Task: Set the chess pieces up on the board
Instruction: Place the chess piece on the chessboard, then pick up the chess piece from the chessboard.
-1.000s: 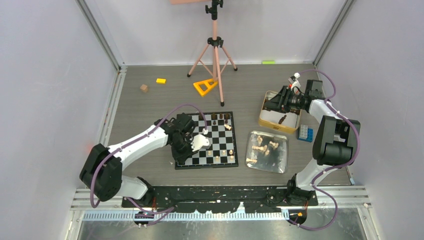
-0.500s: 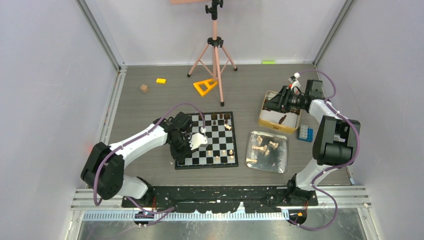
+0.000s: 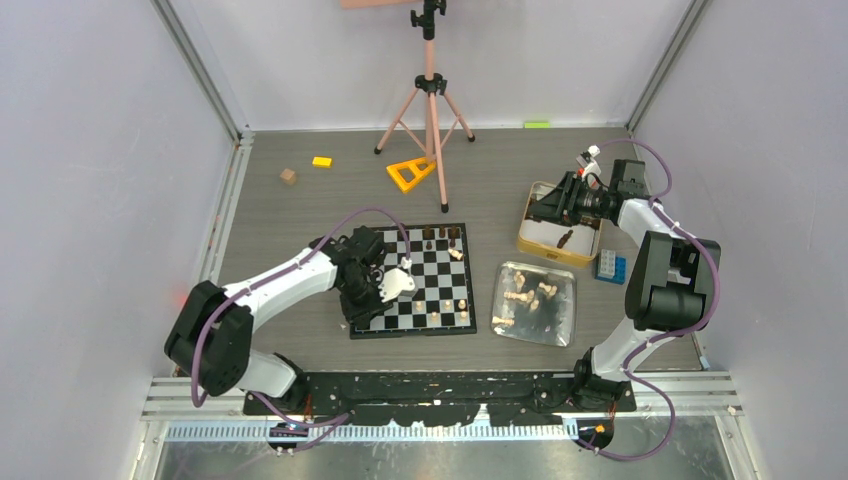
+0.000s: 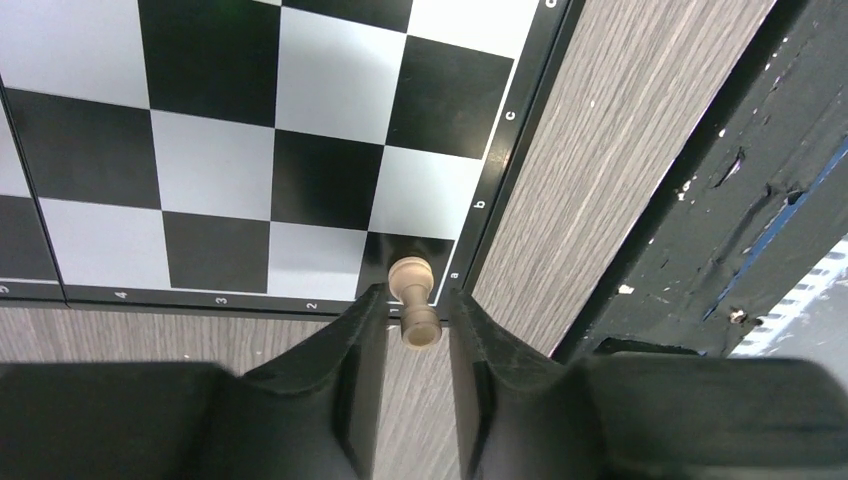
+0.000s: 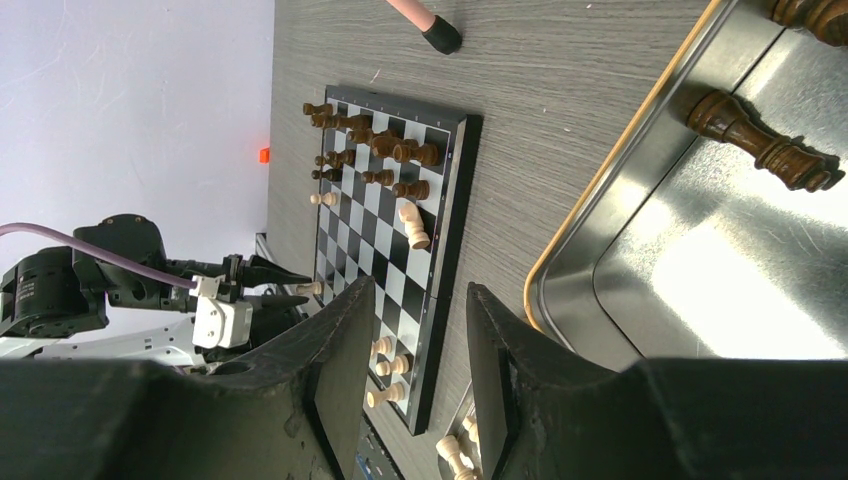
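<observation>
The left hand hangs over the near-left corner of the board. A light tan rook sits between its fingers, over the dark corner square beside the border letter "a". A sliver of gap shows on each side of the rook, so the hand is slightly parted and not clamping it. I cannot tell whether the rook's base is resting on the square. Just past the black border lies a strip of bare wood-grain surface, then the black base rail, so there is little room on that side.

The right hand hovers above the gold-rimmed tin at the right. Its fingers are spread and nothing is between them. A dark brown piece lies in the tin below it.

On the board, dark pieces crowd the far edge and a few light pieces stand along the near edge. One light piece lies tipped toward the right side. The middle squares are free.

The silver tray lies just right of the board, separated from it by a narrow lane of surface, and holds more light pieces. A tripod foot comes down close to the board's far edge. A blue block sits beside the tin. A yellow triangle, a yellow block and a wooden cube lie well apart from the board, toward the back left.
</observation>
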Controlling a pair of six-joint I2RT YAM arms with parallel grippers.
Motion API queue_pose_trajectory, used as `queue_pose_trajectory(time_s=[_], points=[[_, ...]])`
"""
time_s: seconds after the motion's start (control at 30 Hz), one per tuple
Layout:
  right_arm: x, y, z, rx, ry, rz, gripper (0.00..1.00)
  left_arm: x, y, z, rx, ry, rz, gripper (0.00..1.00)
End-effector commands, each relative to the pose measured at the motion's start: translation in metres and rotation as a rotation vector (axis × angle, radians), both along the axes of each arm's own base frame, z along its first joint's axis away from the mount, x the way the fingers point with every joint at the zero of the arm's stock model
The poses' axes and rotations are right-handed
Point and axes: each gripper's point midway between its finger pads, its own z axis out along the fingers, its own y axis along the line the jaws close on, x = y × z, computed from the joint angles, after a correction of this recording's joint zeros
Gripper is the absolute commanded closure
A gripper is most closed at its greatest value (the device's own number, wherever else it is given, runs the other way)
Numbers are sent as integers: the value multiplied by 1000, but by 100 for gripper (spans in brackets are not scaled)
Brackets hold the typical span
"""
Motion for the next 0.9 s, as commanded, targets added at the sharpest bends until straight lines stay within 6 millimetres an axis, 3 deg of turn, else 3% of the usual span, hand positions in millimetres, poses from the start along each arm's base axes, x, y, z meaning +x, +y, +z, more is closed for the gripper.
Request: queue_pose_trajectory(time_s=[0.0, 0.33, 0.5, 0.87], points=[[9, -4, 18, -25, -79, 2, 55, 3, -6, 4, -35, -15, -1, 65], [9, -5, 19, -26, -82, 3, 56, 47, -14, 51, -161, -176, 109, 48], [9, -4, 18, -24, -78, 4, 56, 96, -14, 59, -146, -266, 263, 44], [9, -5, 18, -28, -78, 5, 56, 137, -26, 40, -85, -186, 409, 42]])
